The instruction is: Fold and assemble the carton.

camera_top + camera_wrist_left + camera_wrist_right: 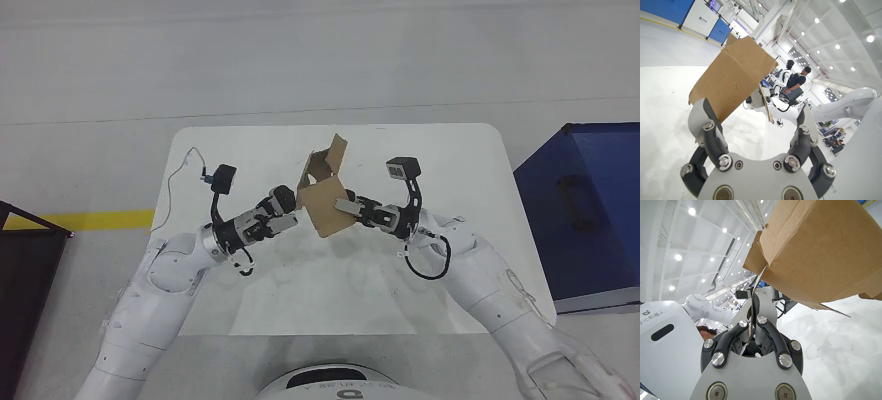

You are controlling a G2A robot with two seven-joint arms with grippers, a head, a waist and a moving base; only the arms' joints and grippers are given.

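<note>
**Carton held off the table by the right pincer; left pincer open alongside**

We find the right gripper (753, 300) closed down to the thickness of one sheet. A thin cardboard flap runs edge-on between its fingers (765, 306) and is pinched there. This flap belongs to the carton (325, 195), whose brown body rises directly beyond the fingertips. The right arm alone carries it.

The left gripper (755, 106) stands wide open and grips nothing. One of its fingers (700, 113) lies against the lower corner of a carton panel. We cannot tell whether the pad presses it or only touches.

The carton hangs above the middle of the table (450, 160), between the two grippers, and appears clear of the surface. It is partly formed, with a loose flap standing up at its far end. Its long axis appears to run away from the robot, tilted, with the left gripper at one flank and the right at the other.

In our judgement the coming move turns on the left side. The panel already sits inside the open jaws, nearer one finger, so the left arm is placed to close on it or push it over while the right holds firm.
</note>
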